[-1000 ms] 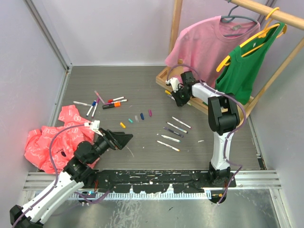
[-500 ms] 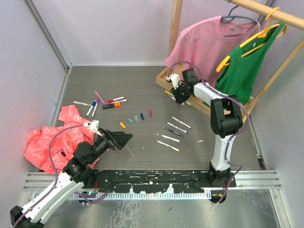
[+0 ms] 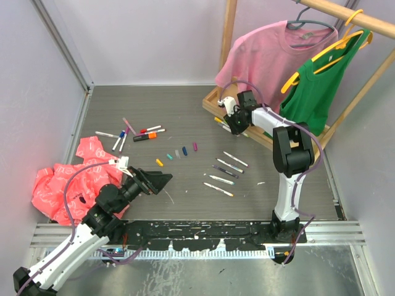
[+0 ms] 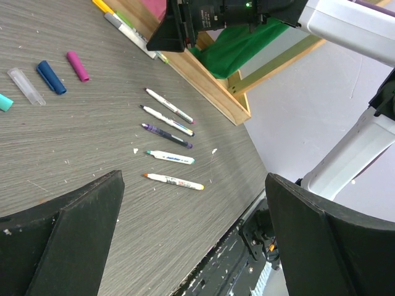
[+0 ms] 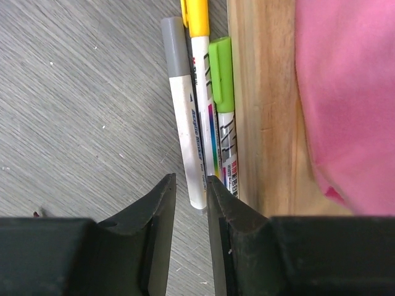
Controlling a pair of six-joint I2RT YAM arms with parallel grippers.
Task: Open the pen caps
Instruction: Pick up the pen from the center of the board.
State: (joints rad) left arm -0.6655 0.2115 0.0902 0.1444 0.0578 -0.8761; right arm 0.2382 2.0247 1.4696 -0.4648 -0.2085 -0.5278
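My right gripper [image 3: 232, 127] is at the wooden rack base, its jaws narrowly apart [image 5: 191, 180] around the bare white end of a grey-capped pen [image 5: 184, 111]. The right jaw touches the pen; a small gap shows on the left. A yellow-capped pen [image 5: 197, 13] and a green-capped pen [image 5: 221, 73] lie beside it. Several loose pen caps [image 3: 177, 153] lie in a row mid-table; the magenta cap [image 4: 78, 65] and blue cap [image 4: 50, 77] show in the left wrist view. Several uncapped pens [image 3: 226, 169] lie right of them. My left gripper [image 3: 162, 182] is wide open [image 4: 194, 180] and empty.
Several capped pens and the orange-black marker [image 3: 144, 137] lie at the far left. A crumpled red bag [image 3: 68, 182] is at the left edge. The wooden rack's top rail holds a pink shirt [image 3: 265, 58] and a green top [image 3: 318, 92].
My right gripper has shifted slightly toward the rack base. The left arm has not moved.
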